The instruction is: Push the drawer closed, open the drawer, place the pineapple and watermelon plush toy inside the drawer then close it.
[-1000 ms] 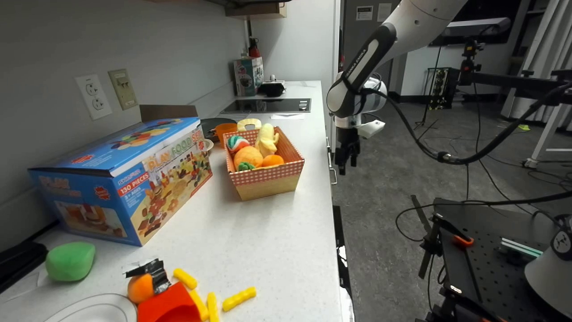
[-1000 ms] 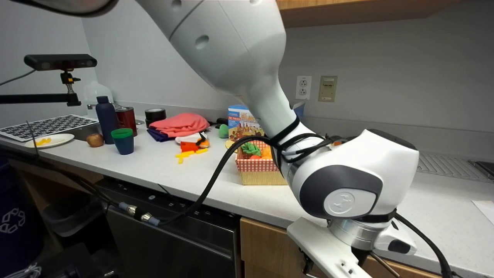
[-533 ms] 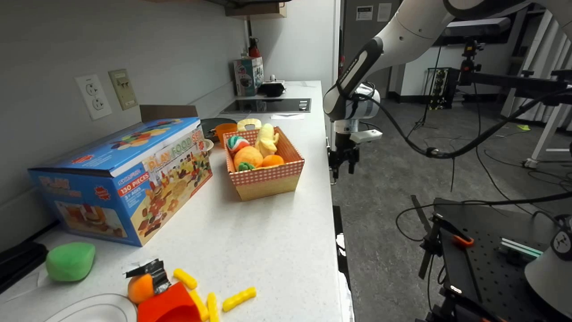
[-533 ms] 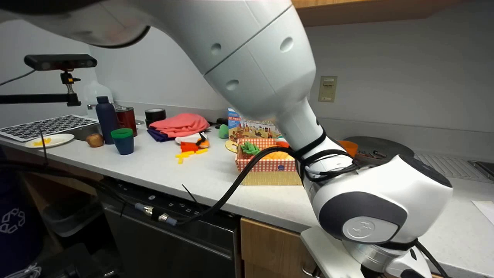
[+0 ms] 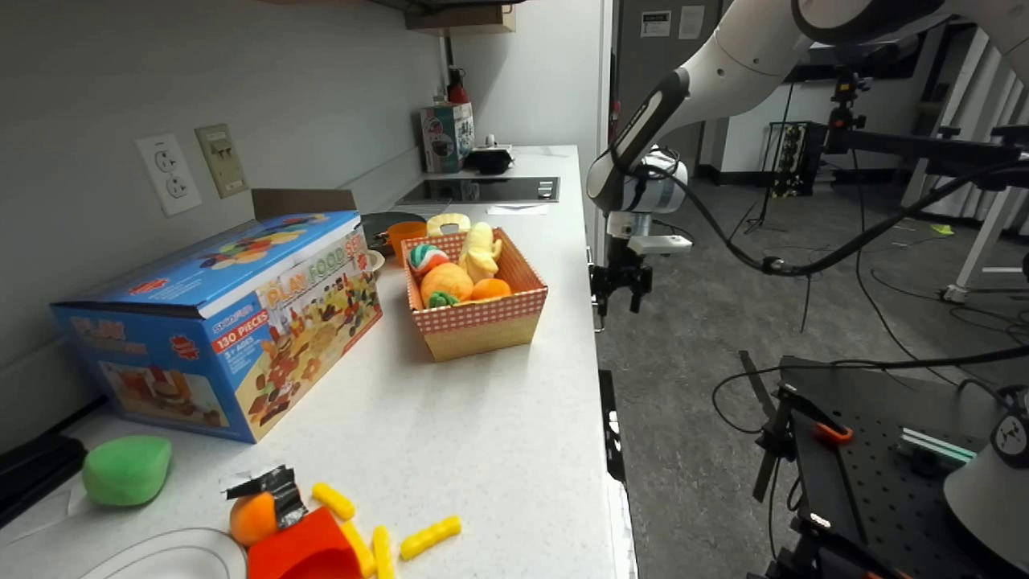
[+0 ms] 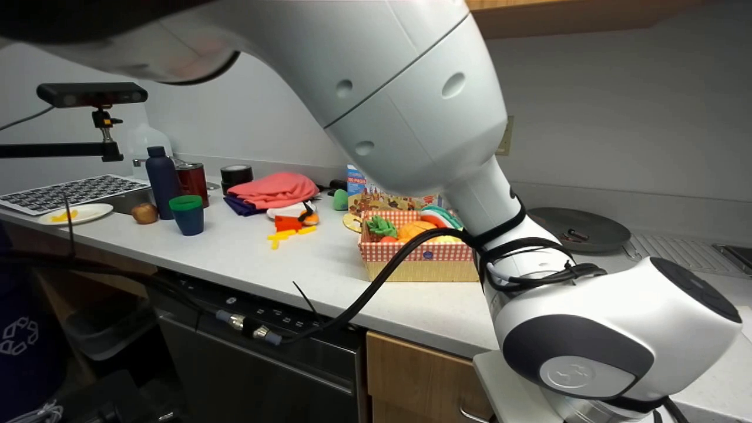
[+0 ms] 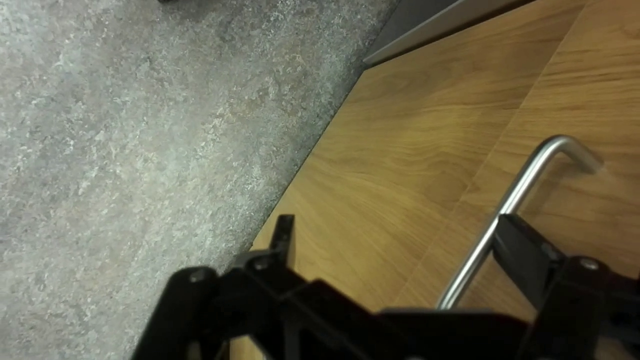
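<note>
- My hand is spread, the handle between its fingers, just beside one; I can't tell whether they touch.
- The drawer sits closed below the surface.
- The pineapple toy and watermelon toy lie in the basket.

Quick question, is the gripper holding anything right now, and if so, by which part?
Nothing is held: the gripper stands open, with one finger right beside the metal handle but not closed on it.
</note>
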Controlling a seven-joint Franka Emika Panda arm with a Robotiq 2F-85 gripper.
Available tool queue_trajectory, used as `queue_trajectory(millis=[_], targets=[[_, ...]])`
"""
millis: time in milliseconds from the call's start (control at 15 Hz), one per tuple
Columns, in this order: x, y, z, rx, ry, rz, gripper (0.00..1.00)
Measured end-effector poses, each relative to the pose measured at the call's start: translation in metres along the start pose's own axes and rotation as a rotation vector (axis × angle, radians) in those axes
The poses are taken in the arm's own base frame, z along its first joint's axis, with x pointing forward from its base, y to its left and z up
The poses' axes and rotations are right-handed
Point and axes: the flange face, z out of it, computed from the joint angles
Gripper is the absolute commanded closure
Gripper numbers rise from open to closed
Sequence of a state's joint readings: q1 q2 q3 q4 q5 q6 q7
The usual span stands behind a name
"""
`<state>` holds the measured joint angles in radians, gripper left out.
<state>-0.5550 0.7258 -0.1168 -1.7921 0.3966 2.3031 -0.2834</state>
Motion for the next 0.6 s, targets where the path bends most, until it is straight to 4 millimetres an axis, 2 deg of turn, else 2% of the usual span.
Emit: queue_trajectory(millis=[600], targets=[[-0.001,0.02,0.01,0.141,-0.09,0.273,0.0]])
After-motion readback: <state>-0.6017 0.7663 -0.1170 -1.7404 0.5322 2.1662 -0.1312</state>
